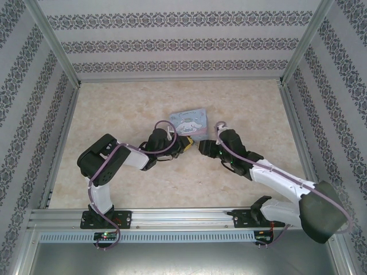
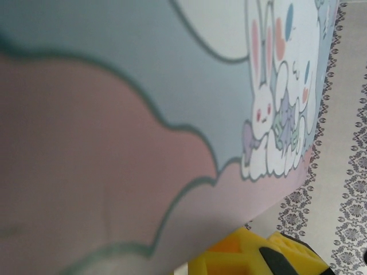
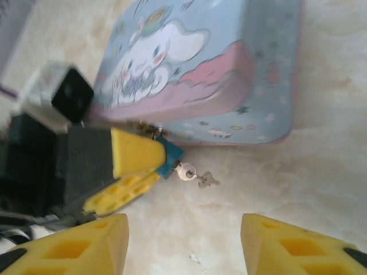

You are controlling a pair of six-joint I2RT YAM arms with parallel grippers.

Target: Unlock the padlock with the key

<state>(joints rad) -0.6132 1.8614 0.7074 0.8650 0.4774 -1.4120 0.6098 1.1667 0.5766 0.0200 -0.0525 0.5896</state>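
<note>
Top external view: a pale blue cartoon-printed tin [image 1: 189,121] is seen lying flat with its lid shut and its contents hidden, near the middle of the table [image 1: 114,109]. The left arm [image 1: 106,160] is folded low, and the left gripper [image 1: 185,144] is brought to the tin's near edge. In the right wrist view it is clamped on the small padlock [image 3: 170,157], with the key [image 3: 187,172] touching the padlock's end. The right arm [image 1: 275,177] is stretched in from the right. The right gripper [image 3: 183,243] is held wide apart, just short of the key.

pale blue cartoon tin [image 3: 229,74], blue padlock [image 3: 170,157], silvery key [image 3: 187,172]
</note>
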